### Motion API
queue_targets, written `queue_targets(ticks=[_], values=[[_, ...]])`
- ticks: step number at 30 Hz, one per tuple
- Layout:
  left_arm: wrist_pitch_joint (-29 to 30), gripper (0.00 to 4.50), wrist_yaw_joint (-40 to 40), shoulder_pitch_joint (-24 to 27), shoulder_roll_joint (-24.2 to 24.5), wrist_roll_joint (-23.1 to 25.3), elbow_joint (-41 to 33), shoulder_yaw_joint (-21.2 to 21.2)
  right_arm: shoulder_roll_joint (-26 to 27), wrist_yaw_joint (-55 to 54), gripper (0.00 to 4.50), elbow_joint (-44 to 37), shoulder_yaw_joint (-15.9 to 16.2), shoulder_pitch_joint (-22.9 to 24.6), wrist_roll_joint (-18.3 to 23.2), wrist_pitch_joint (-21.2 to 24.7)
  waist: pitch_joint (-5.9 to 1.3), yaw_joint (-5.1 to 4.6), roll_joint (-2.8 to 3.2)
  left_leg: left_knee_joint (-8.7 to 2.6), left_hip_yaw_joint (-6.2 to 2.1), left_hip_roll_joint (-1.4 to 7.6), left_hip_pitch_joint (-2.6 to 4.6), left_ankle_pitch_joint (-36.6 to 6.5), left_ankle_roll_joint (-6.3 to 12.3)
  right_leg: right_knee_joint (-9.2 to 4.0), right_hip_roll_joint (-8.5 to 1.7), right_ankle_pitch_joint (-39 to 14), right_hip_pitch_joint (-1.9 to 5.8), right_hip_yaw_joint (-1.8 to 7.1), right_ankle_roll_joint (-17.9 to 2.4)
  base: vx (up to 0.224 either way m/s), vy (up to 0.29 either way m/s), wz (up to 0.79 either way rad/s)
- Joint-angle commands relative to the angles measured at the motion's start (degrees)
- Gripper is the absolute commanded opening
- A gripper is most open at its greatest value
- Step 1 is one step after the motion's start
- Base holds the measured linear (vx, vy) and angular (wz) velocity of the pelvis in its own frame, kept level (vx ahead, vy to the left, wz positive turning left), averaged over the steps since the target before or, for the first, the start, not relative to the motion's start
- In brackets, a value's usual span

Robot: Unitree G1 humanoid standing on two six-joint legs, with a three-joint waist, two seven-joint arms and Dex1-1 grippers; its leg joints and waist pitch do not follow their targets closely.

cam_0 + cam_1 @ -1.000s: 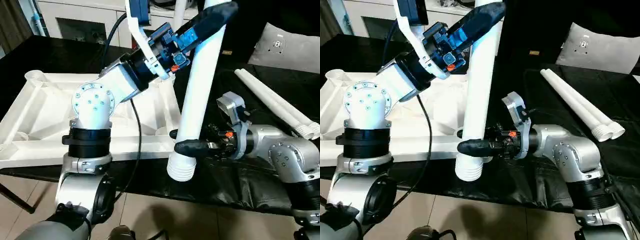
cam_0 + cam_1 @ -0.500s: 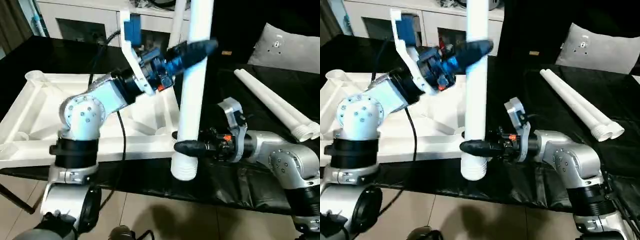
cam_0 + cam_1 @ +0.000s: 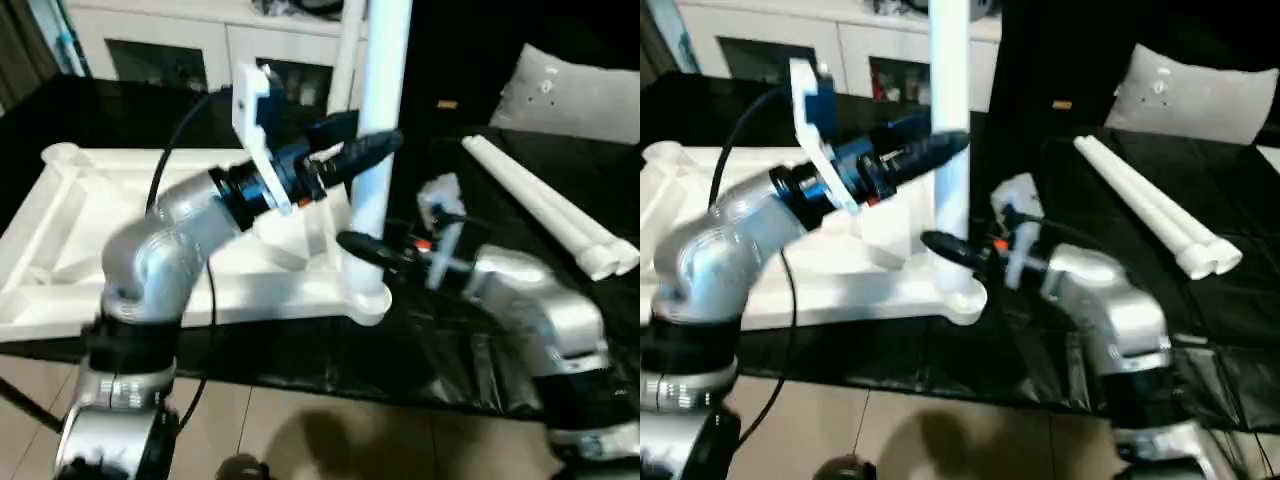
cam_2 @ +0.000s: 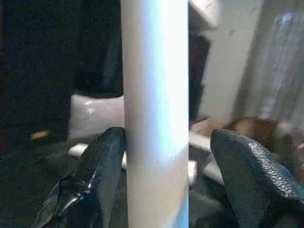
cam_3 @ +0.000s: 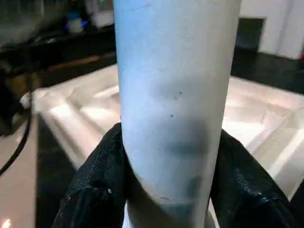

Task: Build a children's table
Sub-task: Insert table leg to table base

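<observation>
**Smooth white tube leg held at a corner socket**

A tapered white plastic leg (image 3: pixel 380 120) is held upright at the near right round socket of the ribbed white tabletop (image 3: pixel 70 240), which is lying underside up on a black surface. The right gripper (image 5: pixel 168 180) is clamping the leg low down with textured black fingers. The left gripper (image 4: pixel 164 156) is straddling it higher up, released, one finger touching, the other apart. Two more legs (image 3: pixel 545 205) are lying far right, near a grey-white cushion (image 3: pixel 575 90).
</observation>
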Motion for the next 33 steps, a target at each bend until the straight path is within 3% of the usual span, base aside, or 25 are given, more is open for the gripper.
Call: queue_targets(ticks=[1,9,16,33], values=[[-1.8,2.91,2.8,1.68,-1.1,3.33,-1.74,-1.68,0.89,-2.43,1.89,-1.63,-0.86,-0.3,-0.23,-0.77,-4.33,-0.29,0.17,-4.18,-0.88,2.52,1.15,-9.47,-3.04,-4.61,-4.07,-5.45,2.54,2.89,-8.05,0.0,0.0,0.0],[-3.58,2.42,7.79,6.87,-3.2,8.23,-3.79,-4.75,2.96,-5.04,1.89,-2.21,-0.35,1.3,-1.28,-1.26,-4.15,-0.48,0.23,-4.39,-0.88,2.54,1.32,-11.59,-3.34,-5.09,-3.93,-8.44,2.22,2.99,-6.84,0.0,0.0,0.0],[-4.37,1.96,7.8,7.82,-3.4,10.41,-3.64,-6.61,3.08,-5.34,1.89,-2.72,0.12,1.86,-1.21,-0.96,-4.12,-0.51,0.2,-4.38,-0.88,2.43,1.25,-11.89,-3.22,-5.23,-3.92,-9.23,2.14,3.03,-6.29,0.0,0.0,0.0],[-3.92,1.88,9.46,8.0,-5.77,10.03,-2.55,-4.45,2.89,-5.54,1.89,-1.66,0.84,1.11,-2.28,-1.03,-4.09,-0.5,0.09,-4.36,-0.86,2.45,1.19,-11.71,-2.92,-5.23,-3.97,-9.2,2.13,3.04,-6.65,0.0,0.0,0.0]])
